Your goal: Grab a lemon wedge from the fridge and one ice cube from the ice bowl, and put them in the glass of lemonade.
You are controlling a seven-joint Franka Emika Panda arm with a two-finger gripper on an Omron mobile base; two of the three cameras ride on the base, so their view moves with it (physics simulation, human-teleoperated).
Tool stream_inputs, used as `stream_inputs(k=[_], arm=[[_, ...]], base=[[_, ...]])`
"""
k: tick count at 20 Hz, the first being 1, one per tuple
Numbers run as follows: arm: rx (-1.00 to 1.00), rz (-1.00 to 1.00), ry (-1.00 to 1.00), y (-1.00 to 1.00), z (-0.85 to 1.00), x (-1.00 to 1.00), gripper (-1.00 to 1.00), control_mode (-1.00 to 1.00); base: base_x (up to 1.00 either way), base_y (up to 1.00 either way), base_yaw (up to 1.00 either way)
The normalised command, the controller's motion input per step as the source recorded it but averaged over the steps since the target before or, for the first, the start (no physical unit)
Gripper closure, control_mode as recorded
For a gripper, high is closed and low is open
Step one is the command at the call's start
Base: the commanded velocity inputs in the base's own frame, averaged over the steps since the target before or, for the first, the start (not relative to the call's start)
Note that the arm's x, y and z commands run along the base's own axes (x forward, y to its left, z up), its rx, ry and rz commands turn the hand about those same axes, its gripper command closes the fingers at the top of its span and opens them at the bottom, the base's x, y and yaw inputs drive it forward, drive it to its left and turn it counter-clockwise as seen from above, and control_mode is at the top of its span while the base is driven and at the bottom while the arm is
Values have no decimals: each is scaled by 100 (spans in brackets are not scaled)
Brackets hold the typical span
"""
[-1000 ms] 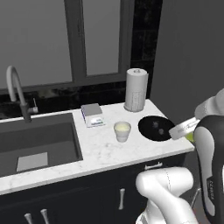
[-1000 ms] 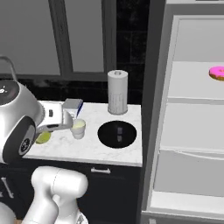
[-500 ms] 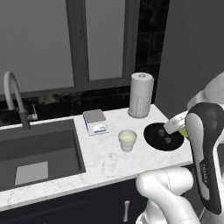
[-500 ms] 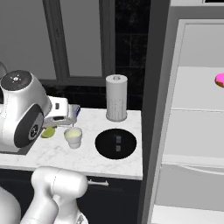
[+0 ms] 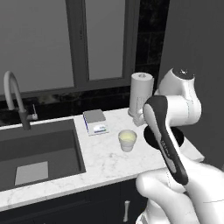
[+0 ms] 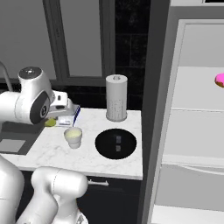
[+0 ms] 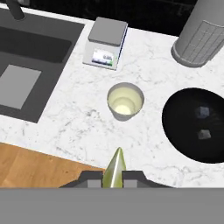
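My gripper (image 7: 114,179) is shut on the lemon wedge (image 7: 115,168), a small yellow-green sliver standing up between the finger tips. The wedge (image 6: 50,123) also shows under the hand, left of the cup and above the counter. The glass of lemonade (image 7: 125,101) stands on the marble counter, ahead of the gripper in the hand view; it is an off-white cup (image 5: 127,140) (image 6: 73,136) with pale liquid. To its right lies the black ice bowl (image 7: 175,127) (image 6: 101,146) holding two ice cubes (image 7: 202,112). The open fridge (image 6: 192,131) stands at the right.
A tall white perforated cylinder (image 6: 117,103) stands behind the bowl. A small scale (image 7: 106,43) sits behind the cup, and a dark sink (image 5: 35,148) with a faucet (image 5: 15,100) lies to the left. A pink doughnut (image 6: 220,79) rests on a fridge shelf.
The arm has swung left from beside the ice bowl, carrying the lemon wedge to the cup's side. The views shifted slightly with the base at first.
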Motion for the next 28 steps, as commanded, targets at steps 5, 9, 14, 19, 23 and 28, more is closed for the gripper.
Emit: stream_inputs(k=[5,9,14,19,23,28], arm=[[-2,0,1,22,-83,100,100,-100],[-3,0,31,-8,-43,92,100,-100],[-3,0,13,-1,-22,31,100,-100],[-6,0,11,0,-19,4,100,-100],[-2,0,4,0,-8,21,100,-100],[0,0,0,0,0,46,100,-100]], base=[[0,0,0],[0,0,0],[0,0,0],[0,0,0],[0,0,0],[0,0,0]])
